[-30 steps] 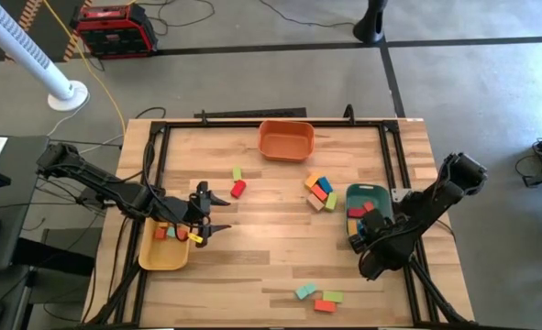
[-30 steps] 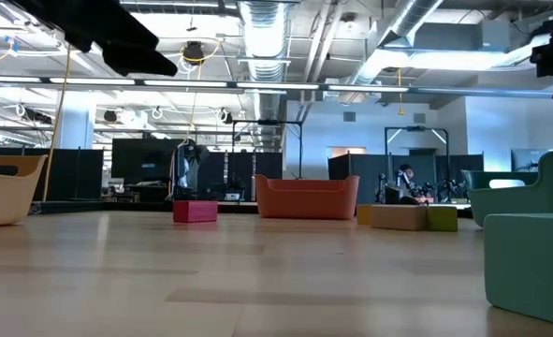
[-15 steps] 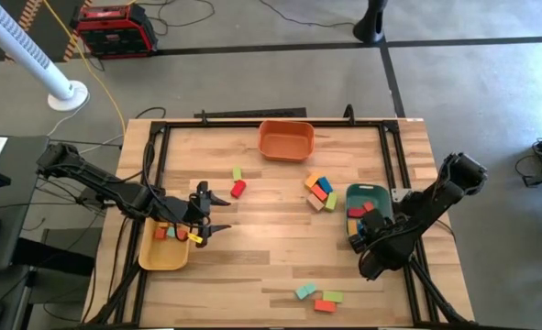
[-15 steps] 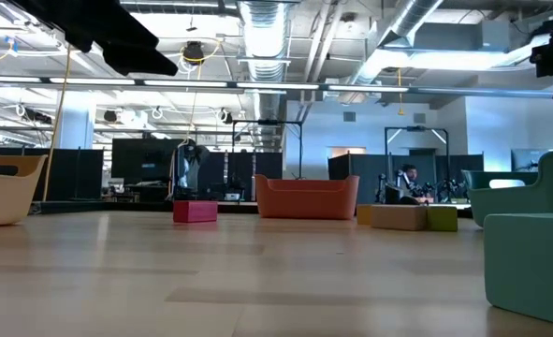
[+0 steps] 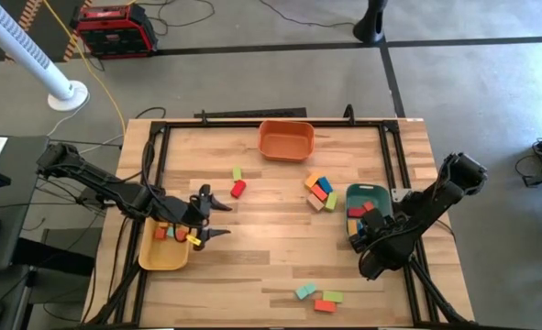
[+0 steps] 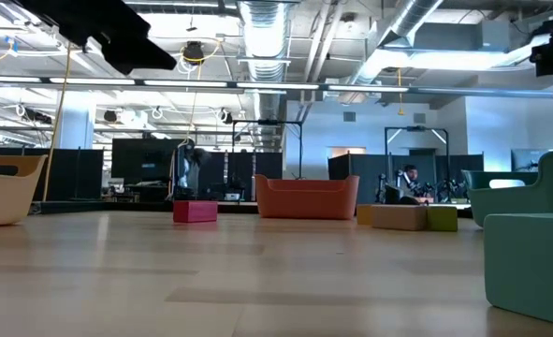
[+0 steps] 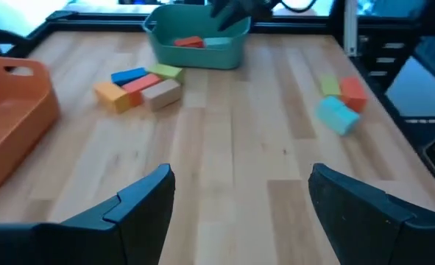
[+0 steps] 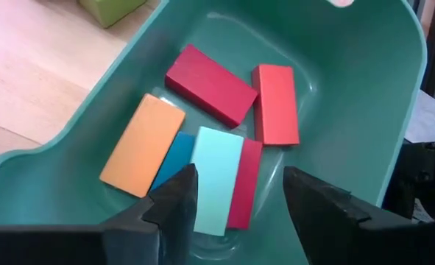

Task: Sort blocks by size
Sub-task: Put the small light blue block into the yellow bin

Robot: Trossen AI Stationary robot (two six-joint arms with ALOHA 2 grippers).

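My right gripper (image 8: 239, 213) stands open over the near end of the green tray (image 5: 373, 192), fingers pointing steeply down. A pale blue block (image 8: 217, 180) lies between and below its fingers, on top of a blue and a crimson block. Orange (image 8: 142, 146), dark red (image 8: 210, 85) and red (image 8: 276, 103) blocks lie beside them on the tray floor. My left gripper (image 5: 223, 218) hangs open and empty beside the yellow tray (image 5: 160, 255), which holds a few small blocks (image 5: 165, 231).
Loose blocks lie on the table: a green and red pair (image 5: 237, 181), a cluster (image 5: 320, 191) left of the green tray, and three (image 5: 316, 298) near the front edge. The orange tray (image 5: 285, 139) stands at the far edge. Bare wood lies between the arms.
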